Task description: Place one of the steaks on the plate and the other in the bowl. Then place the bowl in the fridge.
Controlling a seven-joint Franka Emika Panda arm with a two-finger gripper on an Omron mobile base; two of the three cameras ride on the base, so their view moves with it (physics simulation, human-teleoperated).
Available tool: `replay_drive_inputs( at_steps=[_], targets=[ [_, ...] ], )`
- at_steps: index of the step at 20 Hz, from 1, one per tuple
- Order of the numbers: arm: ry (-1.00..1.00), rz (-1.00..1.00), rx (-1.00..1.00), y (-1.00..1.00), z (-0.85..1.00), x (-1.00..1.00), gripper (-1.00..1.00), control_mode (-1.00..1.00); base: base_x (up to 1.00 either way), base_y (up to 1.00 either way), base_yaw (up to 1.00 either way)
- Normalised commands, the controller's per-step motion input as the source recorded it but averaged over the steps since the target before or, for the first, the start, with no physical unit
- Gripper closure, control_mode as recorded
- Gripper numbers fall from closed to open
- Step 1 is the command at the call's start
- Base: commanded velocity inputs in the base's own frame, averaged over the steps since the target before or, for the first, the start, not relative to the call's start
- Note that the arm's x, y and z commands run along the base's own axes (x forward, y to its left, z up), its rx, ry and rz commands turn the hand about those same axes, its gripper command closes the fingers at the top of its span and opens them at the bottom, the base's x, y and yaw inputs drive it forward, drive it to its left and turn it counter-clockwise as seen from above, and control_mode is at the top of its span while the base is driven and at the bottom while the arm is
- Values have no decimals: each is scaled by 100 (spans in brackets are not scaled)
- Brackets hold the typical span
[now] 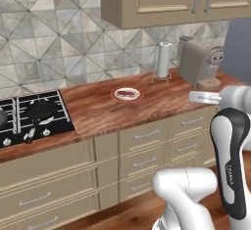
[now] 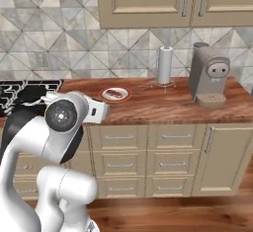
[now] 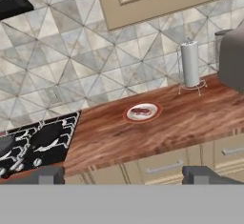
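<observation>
A small plate with a reddish rim (image 1: 139, 95) (image 2: 126, 95) (image 3: 155, 109) sits in the middle of the wooden counter. One dark reddish steak (image 1: 127, 94) (image 2: 114, 94) (image 3: 140, 110) lies on it. My gripper (image 3: 125, 176) is open, with its two dark fingertips (image 3: 45, 175) spread wide and nothing between them. It hangs in front of the counter, well short of the plate and facing it. The white hand (image 1: 203, 97) (image 2: 96, 111) is higher than the counter top. The bowl and the fridge are out of view.
A black stove with a frying pan (image 1: 40, 109) (image 3: 45, 135) is at the counter's left end. A paper towel roll (image 1: 163, 60) (image 2: 164, 65) (image 3: 190, 65) and a grey coffee machine (image 1: 201, 62) (image 2: 210, 75) stand at the back right. Wall cabinets hang above, with drawers below.
</observation>
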Motion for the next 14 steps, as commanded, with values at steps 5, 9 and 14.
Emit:
replay_drive_inputs(
  at_steps=[5,9,14],
  targets=[
    [0,0,0,0,0,0,-100,100,-2,96,4],
    [0,0,0,0,0,0,-100,100,0,70,5],
    [0,0,0,0,0,0,-100,100,0,100,4]
  ],
)
